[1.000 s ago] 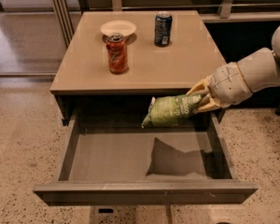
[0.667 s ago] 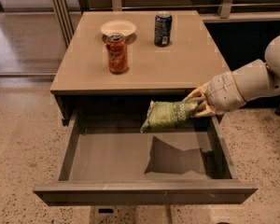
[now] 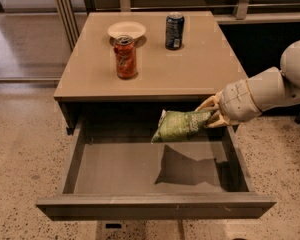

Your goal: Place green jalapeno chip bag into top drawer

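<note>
lower now, my pincer (image 3: 210, 115) grips the bag (image 3: 182, 125) by one end over the open drawer (image 3: 155, 206), near its right wall.

My gripper (image 3: 211, 115), over the right rear of the top drawer (image 3: 155, 206), covers the right end of the green jalapeno chip bag (image 3: 180, 125) pinched between its fingers. The bag's pale lettering is too small to read. My arm (image 3: 275, 86) is cut off by the right edge. The drawer's back is lost in shadow under the table (image 3: 190, 74). I cannot read the labels on the orange-red can (image 3: 125, 58) or the dark blue can (image 3: 174, 31).
</note>
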{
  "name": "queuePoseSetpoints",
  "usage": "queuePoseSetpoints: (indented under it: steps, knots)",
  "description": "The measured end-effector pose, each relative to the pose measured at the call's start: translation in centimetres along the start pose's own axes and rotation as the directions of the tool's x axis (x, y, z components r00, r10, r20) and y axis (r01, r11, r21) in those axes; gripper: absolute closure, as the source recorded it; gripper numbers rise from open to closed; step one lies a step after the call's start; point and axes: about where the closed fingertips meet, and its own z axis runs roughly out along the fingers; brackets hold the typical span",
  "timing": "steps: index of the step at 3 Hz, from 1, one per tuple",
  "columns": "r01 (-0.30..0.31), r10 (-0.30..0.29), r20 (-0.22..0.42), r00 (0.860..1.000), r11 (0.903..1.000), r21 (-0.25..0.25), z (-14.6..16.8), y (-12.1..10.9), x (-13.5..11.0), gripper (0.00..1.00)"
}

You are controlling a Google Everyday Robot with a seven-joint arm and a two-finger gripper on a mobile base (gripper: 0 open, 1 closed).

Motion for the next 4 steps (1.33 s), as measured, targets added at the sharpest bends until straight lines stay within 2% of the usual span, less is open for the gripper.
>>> queuePoseSetpoints:
  steps: [1, 3, 4]
  knots:
    - [-0.013, 0.013, -0.045, 0.999, 0.9999, 0.001, 3.0, 1.3, 2.3, 1.0]
    - [-0.035, 0.036, -0.089, 0.995, 0.9993, 0.016, 8.4, 1.8, 5.6, 1.0]
    - [-0.035, 0.034, -0.097, 0.995, 0.9994, -0.007, 12.0, 1.6, 7.0, 1.0]
